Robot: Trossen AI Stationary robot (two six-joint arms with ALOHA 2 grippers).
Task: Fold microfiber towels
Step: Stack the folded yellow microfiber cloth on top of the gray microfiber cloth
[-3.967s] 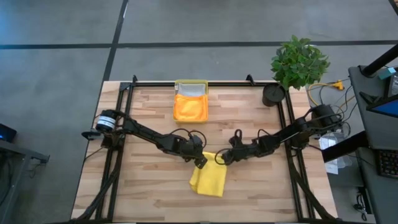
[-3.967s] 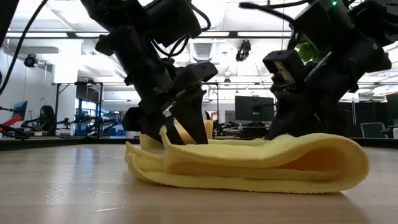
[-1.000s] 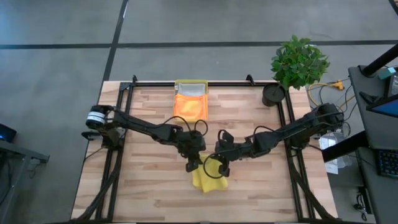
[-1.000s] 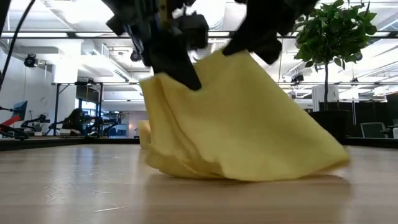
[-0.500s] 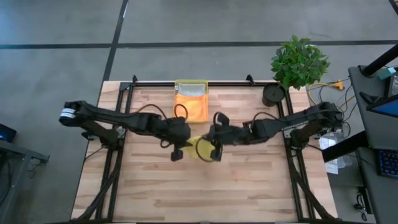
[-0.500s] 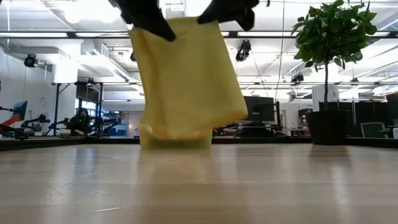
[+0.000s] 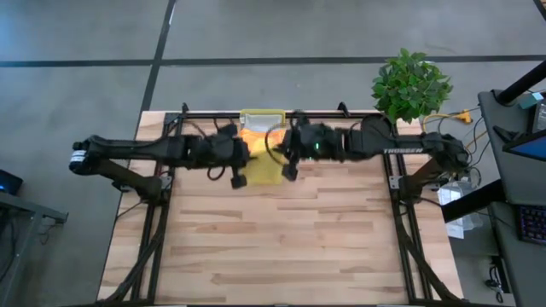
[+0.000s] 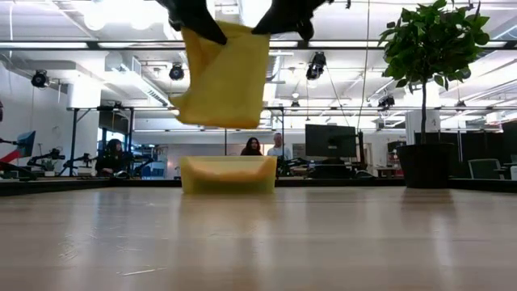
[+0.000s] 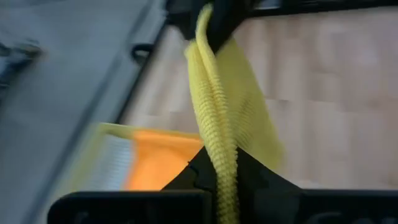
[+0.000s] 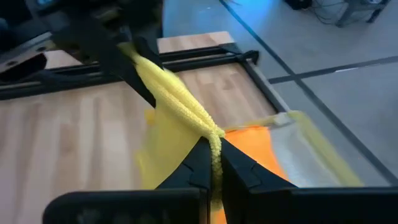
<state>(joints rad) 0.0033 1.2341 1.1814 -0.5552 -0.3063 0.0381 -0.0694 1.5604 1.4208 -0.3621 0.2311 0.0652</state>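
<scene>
The folded bright yellow towel (image 7: 265, 173) (image 8: 225, 79) hangs in the air between my two grippers, just in front of the yellow plastic tray (image 7: 262, 113) (image 8: 228, 175) at the table's far edge. My left gripper (image 7: 239, 178) (image 8: 200, 23) is shut on its left top corner, my right gripper (image 7: 288, 170) (image 8: 280, 18) on its right top corner. Inside the tray lie an orange towel (image 10: 258, 155) (image 9: 160, 167) and a light grey one (image 10: 311, 163). My left gripper pinches the folded towel's top edge at its left corner (image 9: 226, 177) between its two fingers, several layers together. The fingers slant down toward my right gripper. The towel hangs below, clear of the table. My right gripper pinches the same top edge at the right corner (image 10: 215, 152) between its two fingers, several layers. It too slants down toward my left gripper. The top edge (image 10: 177, 102) runs nearly straight across to the other gripper, and the towel hangs free below.
A potted plant (image 7: 410, 83) and its black pot (image 7: 374, 130) stand at the far right corner. Black frame rails (image 7: 162, 162) run along the table's left, right and far edges. Bare wooden table (image 7: 273, 247) lies toward the near edge.
Both grippers have risen and gone toward the far edge, staying shut on the yellow towel. The towel, whose lower part was on the table a second ago, is now lifted clear and hangs in front of the tray.
</scene>
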